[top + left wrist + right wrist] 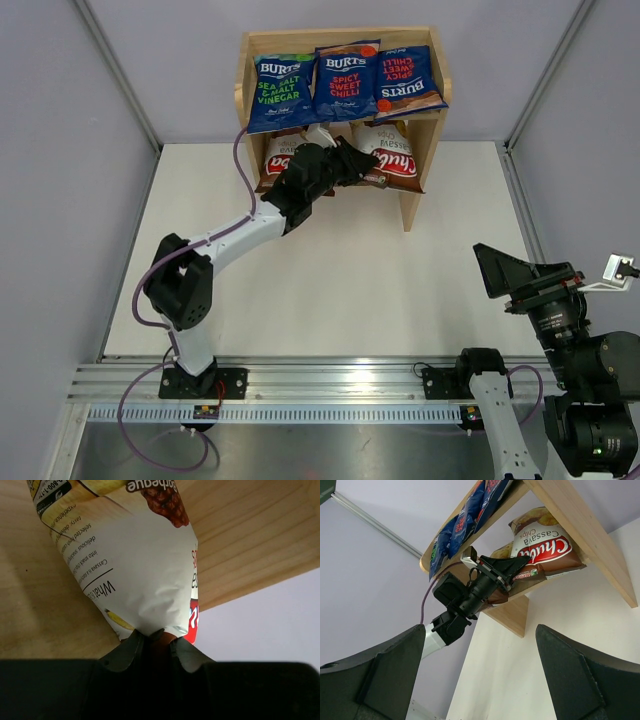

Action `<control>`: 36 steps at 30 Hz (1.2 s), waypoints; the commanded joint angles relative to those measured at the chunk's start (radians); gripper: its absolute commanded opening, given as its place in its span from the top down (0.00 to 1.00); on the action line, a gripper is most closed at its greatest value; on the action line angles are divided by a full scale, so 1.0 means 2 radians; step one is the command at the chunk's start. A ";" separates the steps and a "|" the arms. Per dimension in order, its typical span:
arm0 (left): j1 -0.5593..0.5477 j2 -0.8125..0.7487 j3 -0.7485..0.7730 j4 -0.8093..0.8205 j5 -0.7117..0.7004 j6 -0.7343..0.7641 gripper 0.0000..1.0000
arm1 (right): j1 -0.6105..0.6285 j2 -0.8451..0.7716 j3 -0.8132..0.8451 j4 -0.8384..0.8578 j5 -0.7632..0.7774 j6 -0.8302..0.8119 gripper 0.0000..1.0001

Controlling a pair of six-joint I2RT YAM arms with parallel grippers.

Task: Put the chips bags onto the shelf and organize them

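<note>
- Chips bags: three blue Burts bags [345, 80] lean along the top tier of the shelf [411, 195]. Two Chuba bags [398, 160] lie on the lower tier.
- Left claw [156, 636] is nearly closed, its fingers pinching the end seam of one Chuba bag [145, 565] at the lower tier.
- Right claw [480, 630] gapes fully wide and holds nothing. It is raised at the bench's near right, well apart from the shelf.
- Bench [350, 300] is white, and the shelf stands at its far edge.
- Pale grey walls [60, 150] enclose it, and a metal rail [330, 380] runs along the near edge.
</note>
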 commanded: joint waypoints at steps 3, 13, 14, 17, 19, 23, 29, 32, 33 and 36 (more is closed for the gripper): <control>0.003 0.012 0.050 0.015 0.007 0.028 0.75 | 0.004 -0.005 0.002 0.022 -0.020 0.007 0.00; 0.003 0.006 0.059 -0.043 -0.016 0.054 0.34 | 0.004 -0.004 0.003 0.025 -0.026 0.012 0.00; 0.003 0.004 0.059 -0.046 -0.018 0.060 0.31 | 0.004 -0.004 0.002 0.026 -0.026 0.013 0.01; 0.002 -0.004 0.054 -0.063 -0.028 0.068 0.26 | 0.004 -0.004 0.002 0.027 -0.027 0.013 0.01; -0.001 -0.011 0.051 -0.076 -0.047 0.078 0.24 | 0.004 -0.004 0.001 0.028 -0.028 0.015 0.01; -0.008 -0.020 0.055 -0.090 -0.066 0.099 0.23 | 0.004 -0.006 -0.002 0.029 -0.030 0.016 0.00; -0.013 -0.017 0.087 -0.123 -0.079 0.127 0.20 | 0.004 -0.008 -0.008 0.031 -0.033 0.017 0.01; -0.020 -0.014 0.108 -0.145 -0.094 0.149 0.15 | 0.004 -0.010 -0.008 0.031 -0.033 0.016 0.00; -0.023 -0.011 0.123 -0.148 -0.100 0.154 0.15 | 0.004 -0.010 -0.009 0.031 -0.032 0.016 0.01; -0.031 -0.007 0.141 -0.178 -0.112 0.171 0.15 | 0.004 -0.010 -0.012 0.035 -0.036 0.017 0.01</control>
